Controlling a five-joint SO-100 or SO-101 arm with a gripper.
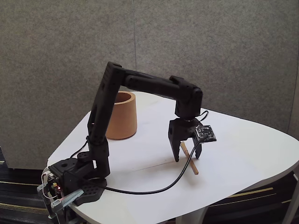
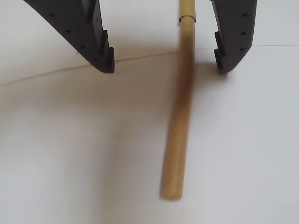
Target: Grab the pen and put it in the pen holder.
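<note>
Pen flat on the bench, straddled by a spread, empty end effector.

Fixed view: lay the pen [image 1: 189, 158] flat on the white bench [image 1: 243, 154], well right of the pen holder [image 1: 122, 115], under the end effector [image 1: 187, 159], jaws apart. Wrist view: ran the pen [image 2: 180, 112] between the two fingers [image 2: 100, 46], nearer the right one, touching neither. Judged light, stiff, smooth, prone to rolling; best pinched mid-shaft.
</note>
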